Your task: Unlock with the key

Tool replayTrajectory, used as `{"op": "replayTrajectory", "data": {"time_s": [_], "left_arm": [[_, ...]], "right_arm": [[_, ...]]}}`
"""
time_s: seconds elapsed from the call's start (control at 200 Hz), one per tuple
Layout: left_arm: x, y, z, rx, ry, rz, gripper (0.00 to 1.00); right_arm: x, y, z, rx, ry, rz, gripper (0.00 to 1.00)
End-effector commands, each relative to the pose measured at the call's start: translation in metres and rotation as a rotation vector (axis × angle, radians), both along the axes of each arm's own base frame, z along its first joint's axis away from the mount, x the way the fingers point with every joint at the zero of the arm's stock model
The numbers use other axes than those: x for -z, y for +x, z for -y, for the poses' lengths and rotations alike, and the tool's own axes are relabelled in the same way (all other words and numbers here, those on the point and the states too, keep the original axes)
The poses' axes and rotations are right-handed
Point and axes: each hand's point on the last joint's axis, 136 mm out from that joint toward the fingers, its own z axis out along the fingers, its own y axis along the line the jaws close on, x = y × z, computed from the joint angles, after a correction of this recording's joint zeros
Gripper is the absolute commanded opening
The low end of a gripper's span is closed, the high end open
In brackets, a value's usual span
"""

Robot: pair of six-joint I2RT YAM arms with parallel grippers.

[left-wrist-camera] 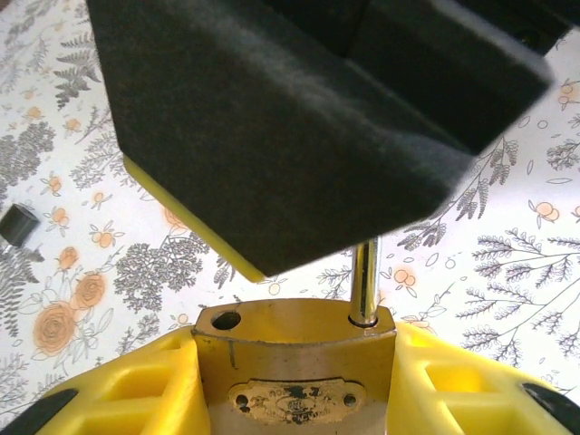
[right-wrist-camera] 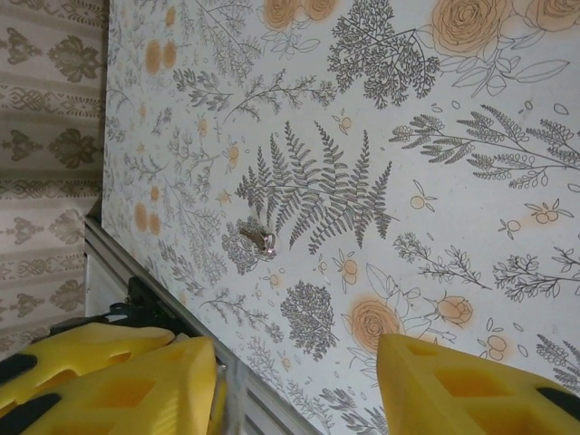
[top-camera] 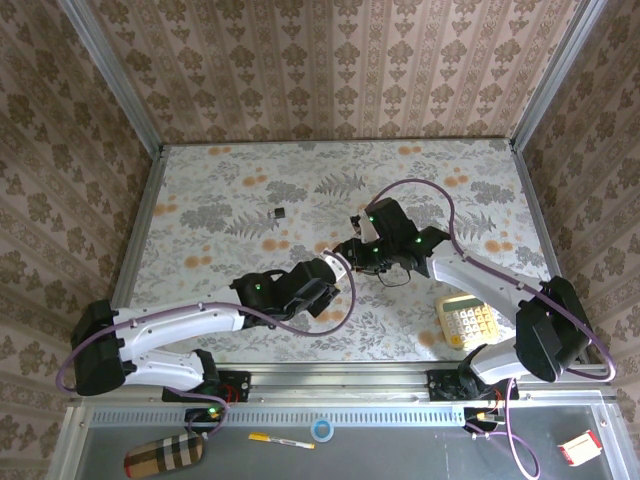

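Brass padlock [left-wrist-camera: 294, 362] close up; key [top-camera: 281, 212] overhead.

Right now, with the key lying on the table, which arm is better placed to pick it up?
Right. The right gripper is open and empty, with the key lying ahead of it. The left gripper is closed on the padlock, so it is not free.

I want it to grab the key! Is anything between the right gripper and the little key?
Nothing that I can see. The right gripper is open, and from its fingers to the key there is just bare flowered table.
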Motion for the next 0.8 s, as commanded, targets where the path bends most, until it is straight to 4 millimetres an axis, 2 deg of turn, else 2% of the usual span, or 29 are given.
{"op": "replayTrajectory", "data": {"time_s": [0.0,0.22,0.55,0.665,0.795], "left_arm": [[-0.025,0.008,0.008,-0.017,-0.008,0.103,0.00],[-0.021,0.010,0.006,-0.038,0.019,0.136,0.00],[-0.032,0.006,0.008,-0.012,0.006,0.181,0.00],[-0.031,0.006,0.006,-0.019,0.012,0.189,0.00],[-0.026,0.009,0.003,-0.044,0.024,0.177,0.00]], "right_arm": [[0.003,0.008,0.005,0.049,-0.036,-0.032,0.53],[-0.007,0.015,0.006,0.091,-0.017,-0.023,0.55],[0.026,0.022,0.015,0.107,-0.087,-0.086,0.55],[0.028,0.026,0.019,0.121,-0.079,-0.093,0.55],[0.022,0.027,0.024,0.127,-0.075,-0.081,0.56]]}}
